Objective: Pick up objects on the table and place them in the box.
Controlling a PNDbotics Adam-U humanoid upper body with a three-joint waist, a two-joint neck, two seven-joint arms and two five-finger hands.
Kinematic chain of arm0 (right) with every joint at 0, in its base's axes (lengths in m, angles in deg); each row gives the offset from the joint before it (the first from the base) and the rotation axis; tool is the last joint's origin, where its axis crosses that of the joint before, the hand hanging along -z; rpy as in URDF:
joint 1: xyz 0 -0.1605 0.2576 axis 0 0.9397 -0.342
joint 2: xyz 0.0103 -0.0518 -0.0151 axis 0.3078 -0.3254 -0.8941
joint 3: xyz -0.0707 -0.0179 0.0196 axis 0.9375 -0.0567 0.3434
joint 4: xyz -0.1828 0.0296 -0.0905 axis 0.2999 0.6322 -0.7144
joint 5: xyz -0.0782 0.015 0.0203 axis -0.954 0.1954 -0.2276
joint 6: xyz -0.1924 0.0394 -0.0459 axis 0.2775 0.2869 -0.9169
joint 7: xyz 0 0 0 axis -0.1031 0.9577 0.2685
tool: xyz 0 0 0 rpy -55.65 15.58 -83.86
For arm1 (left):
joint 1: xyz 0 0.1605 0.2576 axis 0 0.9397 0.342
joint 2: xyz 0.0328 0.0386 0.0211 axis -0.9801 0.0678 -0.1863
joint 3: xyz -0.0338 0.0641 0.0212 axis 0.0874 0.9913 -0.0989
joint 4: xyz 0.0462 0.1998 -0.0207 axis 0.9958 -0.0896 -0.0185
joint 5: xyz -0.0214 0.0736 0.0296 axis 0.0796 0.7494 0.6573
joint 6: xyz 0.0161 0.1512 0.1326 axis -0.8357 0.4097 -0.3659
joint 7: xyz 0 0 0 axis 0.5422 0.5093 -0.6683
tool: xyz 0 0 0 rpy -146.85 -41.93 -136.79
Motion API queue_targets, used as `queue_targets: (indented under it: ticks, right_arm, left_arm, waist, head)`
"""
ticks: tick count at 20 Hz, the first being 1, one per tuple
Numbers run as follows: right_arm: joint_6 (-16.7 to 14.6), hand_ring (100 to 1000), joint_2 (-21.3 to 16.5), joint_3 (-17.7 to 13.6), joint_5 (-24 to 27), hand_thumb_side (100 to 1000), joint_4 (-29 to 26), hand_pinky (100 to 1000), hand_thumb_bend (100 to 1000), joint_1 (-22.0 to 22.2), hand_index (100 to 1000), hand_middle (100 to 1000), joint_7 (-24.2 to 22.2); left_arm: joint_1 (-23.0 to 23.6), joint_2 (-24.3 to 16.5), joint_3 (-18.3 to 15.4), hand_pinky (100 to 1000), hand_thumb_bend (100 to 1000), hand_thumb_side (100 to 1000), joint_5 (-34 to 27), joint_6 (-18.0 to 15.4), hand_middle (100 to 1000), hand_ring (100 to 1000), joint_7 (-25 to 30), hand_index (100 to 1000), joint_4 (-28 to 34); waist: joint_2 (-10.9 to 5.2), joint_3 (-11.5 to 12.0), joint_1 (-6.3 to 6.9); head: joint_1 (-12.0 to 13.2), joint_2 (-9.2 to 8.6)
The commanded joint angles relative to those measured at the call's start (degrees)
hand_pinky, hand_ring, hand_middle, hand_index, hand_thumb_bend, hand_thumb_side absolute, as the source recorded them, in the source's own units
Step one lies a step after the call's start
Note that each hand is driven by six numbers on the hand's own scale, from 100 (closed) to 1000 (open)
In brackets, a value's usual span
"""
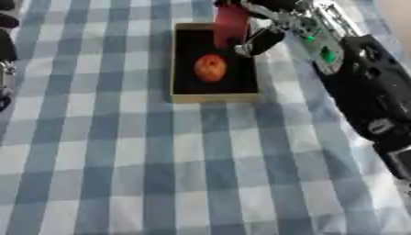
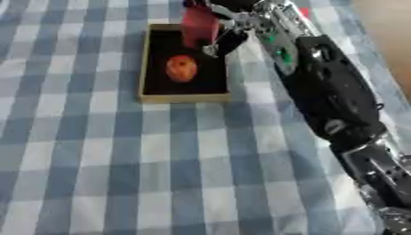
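Right robot hand (image 1: 261,39) reaches over the far end of the box (image 1: 213,95) with fingers curled round a red block (image 1: 231,25), seemingly stiff and light, best held by its sides, above an orange fruit (image 1: 210,67) lying inside.

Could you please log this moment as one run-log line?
right hand: holds red object over box | orange fruit: in box | left hand: idle
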Motion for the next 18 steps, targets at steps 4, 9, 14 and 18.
queue_targets:
  ticks: [4,9,14,18]
  right_arm:
    - [-1.06,616,1.1,-0.88,-3.3,139,2.27,153,164,-1.14,705,643,1.96]
    - [-1.84,715,1.45,-1.21,-4.71,326,3.36,308,115,-1.39,847,761,0.65]
    - [-3.81,866,1.57,-1.41,-5.16,623,3.51,552,100,-1.4,928,865,-3.14]
    - [-4.89,892,1.29,-2.34,-3.62,702,1.36,598,100,-1.65,951,886,-5.91]
  left_arm:
    - [-0.78,-0.5,-0.07,726,100,547,-0.28,-0.09,671,791,0.27,640,0.84]
    - [-0.8,-0.5,-0.04,726,100,547,-0.32,-0.1,672,791,0.38,640,0.84]
    - [-0.8,-0.44,-0.05,726,100,546,-0.31,-0.12,672,792,0.49,640,0.84]
    - [-0.7,-0.49,-0.04,727,100,545,-0.27,-0.19,673,792,0.62,641,0.84]
  waist:
    - [-0.96,0.05,0.18]
    - [-1.0,-0.02,0.18]
    - [-0.96,-0.16,0.26]
    - [-0.96,-0.36,0.27]
  head:
    - [-0.09,0.27]
    - [0.02,0.14]
    - [0.04,0.24]
    - [0.01,0.29]
